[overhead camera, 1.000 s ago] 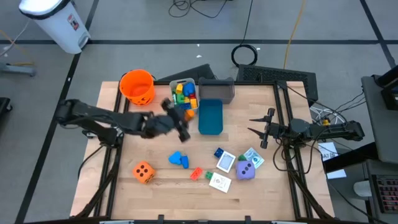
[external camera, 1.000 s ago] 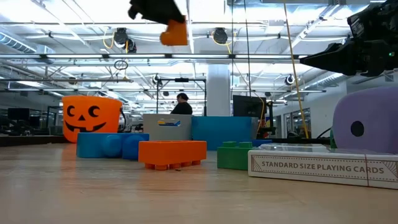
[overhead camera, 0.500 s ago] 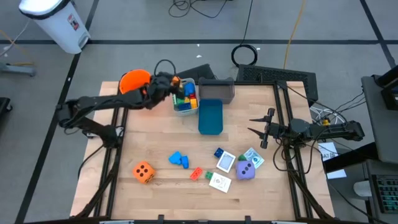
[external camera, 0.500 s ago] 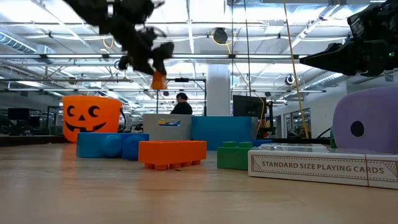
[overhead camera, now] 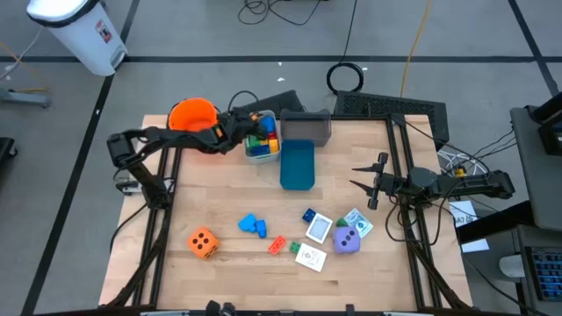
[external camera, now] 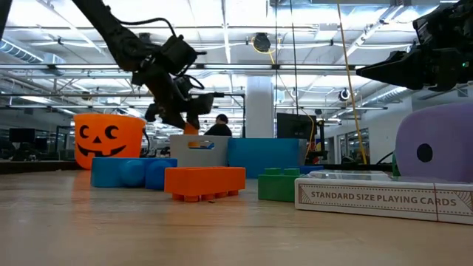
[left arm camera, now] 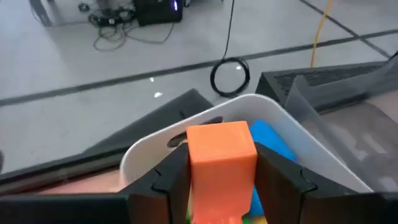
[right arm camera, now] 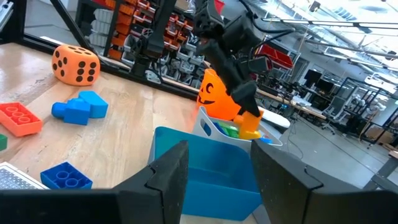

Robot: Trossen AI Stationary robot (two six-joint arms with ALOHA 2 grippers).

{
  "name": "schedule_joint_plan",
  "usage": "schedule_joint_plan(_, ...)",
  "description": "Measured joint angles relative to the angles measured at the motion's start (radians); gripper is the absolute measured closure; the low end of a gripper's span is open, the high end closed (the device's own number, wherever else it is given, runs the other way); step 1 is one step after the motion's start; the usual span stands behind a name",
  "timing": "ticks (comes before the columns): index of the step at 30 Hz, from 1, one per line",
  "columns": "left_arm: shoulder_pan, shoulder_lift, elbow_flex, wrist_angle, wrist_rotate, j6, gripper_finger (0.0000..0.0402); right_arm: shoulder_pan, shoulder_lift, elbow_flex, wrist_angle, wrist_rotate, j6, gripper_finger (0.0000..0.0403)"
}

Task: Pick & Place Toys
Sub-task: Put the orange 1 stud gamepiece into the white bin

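Note:
My left gripper (overhead camera: 248, 124) is shut on an orange block (left arm camera: 221, 154) just above the white bin (overhead camera: 261, 138), which holds several coloured blocks. The same block shows in the low view (external camera: 191, 127) and in the right wrist view (right arm camera: 250, 127). On the near half of the table lie an orange die (overhead camera: 203, 242), blue blocks (overhead camera: 253, 225), an orange-red block (overhead camera: 277, 245), picture cards (overhead camera: 319, 229) and a purple die (overhead camera: 348, 240). My right gripper (overhead camera: 369, 182) waits open at the table's right side, holding nothing. My left gripper pinches the orange block by two opposite sides (left arm camera: 194, 163) between its two fingers (left arm camera: 169, 180). The fingers come from the table's left, slanting down. The block sticks out past the fingertips and hangs clear above the white bin's rim (left arm camera: 155, 144).
An orange pumpkin bucket (overhead camera: 193, 121) stands left of the white bin. A blue bin (overhead camera: 297, 164) and a grey bin (overhead camera: 307, 125) stand to its right. A playing-card box (external camera: 384, 198) lies near the purple die. Bare wood lies between the bins and the near toys.
My left gripper has carried the orange block from above the table's middle toward the far edge, over the white bin, and has come down while its wrist rolled. The block stays in its fingers. My right arm has kept still.

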Motion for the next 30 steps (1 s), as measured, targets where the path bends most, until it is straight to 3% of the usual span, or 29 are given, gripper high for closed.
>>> schedule_joint_plan(10,-0.05,0.021,0.001,0.02,0.0,0.047,0.0241,0.0,0.0,0.0,-0.001,0.0,0.003,0.0234)
schedule_joint_plan(17,-0.113,0.023,-0.001,0.043,0.011,0.202,0.0233,0.0,0.0,0.0,-0.003,0.0,0.003,0.0234)
schedule_joint_plan(26,-0.128,0.023,-0.001,0.039,0.01,0.26,0.0232,0.0,0.0,0.0,-0.003,0.0,0.009,0.0234)
schedule_joint_plan(30,-0.118,0.023,-0.001,0.041,0.003,0.409,0.0232,0.0,0.0,0.0,-0.003,0.0,0.009,0.0234)
